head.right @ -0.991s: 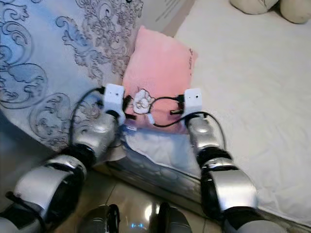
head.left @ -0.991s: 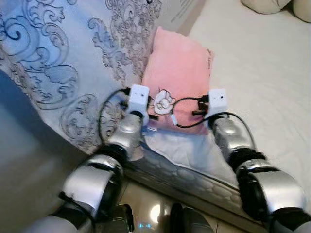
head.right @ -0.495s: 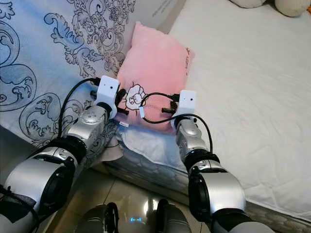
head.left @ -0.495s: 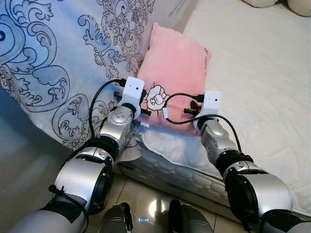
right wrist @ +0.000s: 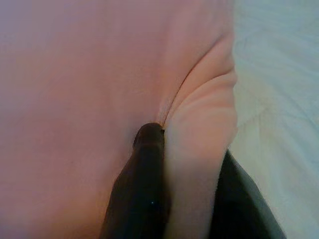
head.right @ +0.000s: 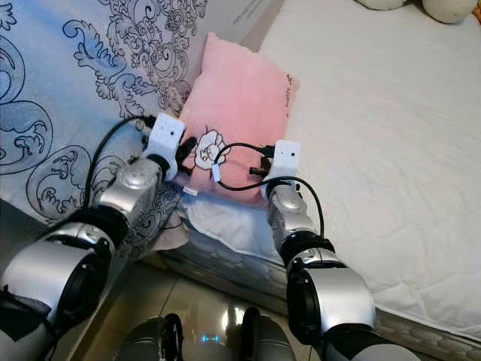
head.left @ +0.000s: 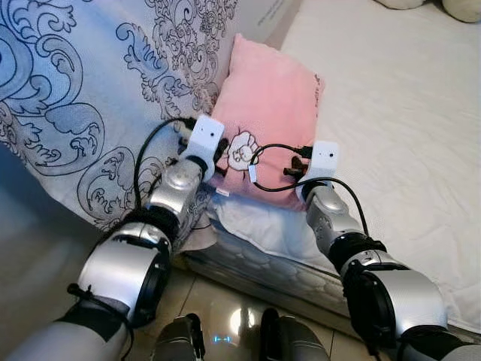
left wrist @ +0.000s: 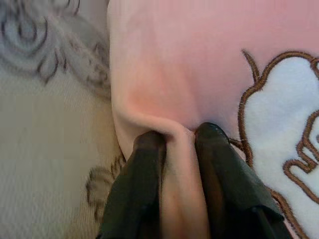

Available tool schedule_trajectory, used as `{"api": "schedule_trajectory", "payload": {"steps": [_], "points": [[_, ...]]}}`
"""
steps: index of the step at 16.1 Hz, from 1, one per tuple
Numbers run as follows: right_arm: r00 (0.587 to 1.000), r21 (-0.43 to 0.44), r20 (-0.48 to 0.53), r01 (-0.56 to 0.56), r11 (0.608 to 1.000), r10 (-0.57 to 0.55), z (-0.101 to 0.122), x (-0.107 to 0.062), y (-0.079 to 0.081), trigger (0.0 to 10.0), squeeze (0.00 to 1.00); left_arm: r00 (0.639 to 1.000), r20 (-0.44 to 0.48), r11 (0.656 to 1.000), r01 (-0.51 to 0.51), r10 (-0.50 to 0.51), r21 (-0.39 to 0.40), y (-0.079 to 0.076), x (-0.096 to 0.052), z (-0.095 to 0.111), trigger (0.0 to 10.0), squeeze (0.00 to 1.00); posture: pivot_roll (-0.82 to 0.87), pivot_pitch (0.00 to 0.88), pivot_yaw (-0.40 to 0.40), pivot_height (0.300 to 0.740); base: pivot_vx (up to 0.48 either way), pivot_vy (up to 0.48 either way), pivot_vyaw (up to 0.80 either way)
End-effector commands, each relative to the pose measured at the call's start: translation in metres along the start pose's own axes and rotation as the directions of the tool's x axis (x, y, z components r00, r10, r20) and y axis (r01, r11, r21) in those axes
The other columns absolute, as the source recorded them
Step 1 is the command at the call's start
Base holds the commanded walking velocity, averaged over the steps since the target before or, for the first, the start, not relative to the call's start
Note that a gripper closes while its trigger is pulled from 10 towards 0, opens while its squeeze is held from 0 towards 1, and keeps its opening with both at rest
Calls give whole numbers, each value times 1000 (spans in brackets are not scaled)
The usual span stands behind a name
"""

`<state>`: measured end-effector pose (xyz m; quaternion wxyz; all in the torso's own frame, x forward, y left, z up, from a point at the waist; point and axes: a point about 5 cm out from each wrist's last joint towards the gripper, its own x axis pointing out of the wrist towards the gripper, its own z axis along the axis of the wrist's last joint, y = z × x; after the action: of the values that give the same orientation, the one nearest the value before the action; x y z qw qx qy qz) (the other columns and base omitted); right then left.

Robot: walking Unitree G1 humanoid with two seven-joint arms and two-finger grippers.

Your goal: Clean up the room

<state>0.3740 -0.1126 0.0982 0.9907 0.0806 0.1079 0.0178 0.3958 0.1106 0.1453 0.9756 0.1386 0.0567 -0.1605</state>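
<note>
A pink pillow [head.left: 272, 105] with a white cartoon patch lies at the near edge of the bed, next to a blue patterned quilt [head.left: 90, 90]. My left gripper [left wrist: 178, 137] is shut on a fold at the pillow's near left corner. In the right wrist view my right gripper [right wrist: 192, 144] pinches a fold of the pillow's near right edge between its fingers [right wrist: 144, 169]. From the head, both wrists [head.right: 167, 139] rest against the pillow's near end, partly hiding the fingers.
The white mattress [head.left: 406, 113] stretches right and back. Cream cushions [head.right: 428, 7] sit at the far right corner. A printed part of the quilt is behind the pillow. Glossy tiled floor [head.left: 233, 316] and my feet are below the bed edge.
The camera has shifted, so the whole scene sits slightly differently. Both grippers stay at the pillow's near end; the pillow looks drawn slightly up and left between one second ago and now.
</note>
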Motion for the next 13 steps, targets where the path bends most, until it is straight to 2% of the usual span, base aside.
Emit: {"api": "schedule_trajectory", "payload": {"steps": [1,3,5,6,7,10,11,13], "points": [[1000,16,-19,6,1000,-6,-9,-3,1,10000,1000,999,1,999,38,-38,26,-3,1,4,10000,1000,-6,231,-40,740,0,0,0],[1000,63,-4,14,998,-14,-9,-4,4,10000,1000,998,35,998,48,-49,46,1,3,16,10000,1000,-6,226,-40,740,0,0,0],[1000,68,17,4,998,-5,-10,-5,13,10000,1000,996,71,998,44,-48,49,8,5,30,10000,1000,-3,216,-40,740,0,0,0],[999,76,36,-4,997,1,-8,-6,19,10000,1000,995,88,999,43,-45,28,12,6,37,10000,1000,-4,208,-36,740,0,0,0],[997,63,75,-17,998,12,-4,-7,25,10000,1000,995,90,998,46,-41,-51,14,5,37,10000,1000,-13,192,-29,740,0,0,0],[990,20,138,-36,999,33,2,-10,26,10000,1000,996,70,993,62,-54,-104,17,0,21,10000,1000,-22,174,-28,740,0,0,0],[987,14,160,-23,1000,21,1,-14,20,10000,1000,998,53,989,47,-40,-140,24,-4,11,10000,1000,-20,163,-29,740,0,0,0],[985,3,170,1,1000,-1,-4,-21,11,10000,1000,999,38,991,40,-35,-130,32,-12,-1,10000,1000,-15,142,-31,740,0,0,0]]}}
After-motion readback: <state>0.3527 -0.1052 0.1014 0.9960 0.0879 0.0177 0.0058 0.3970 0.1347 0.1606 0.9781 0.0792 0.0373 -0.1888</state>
